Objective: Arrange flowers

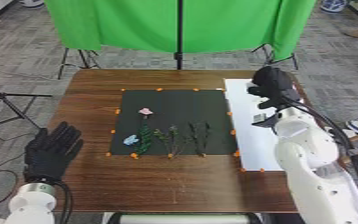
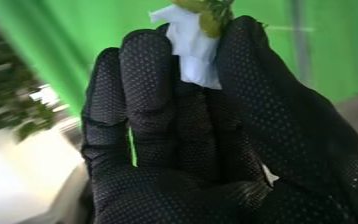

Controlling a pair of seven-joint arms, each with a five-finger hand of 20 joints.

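One white piece with yellow-green leaves (image 2: pixel 196 50) at the fingertips of the right hand (image 1: pixel 271 84), pinched by thumb and fingers, narrow opening. Pink flower (image 1: pixel 146 111), blue flower (image 1: pixel 131 140), green sprigs (image 1: pixel 173 139) on black mat (image 1: pixel 180 102), leftward and nearer the robot than that hand. Left hand (image 1: pixel 51 152) slightly open, left of mat.

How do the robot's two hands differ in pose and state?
The left hand is slightly open with straight fingers, while the right hand pinches a white piece. The left hand is at the table's left edge; the right hand is above the white sheet. Both are black-gloved.
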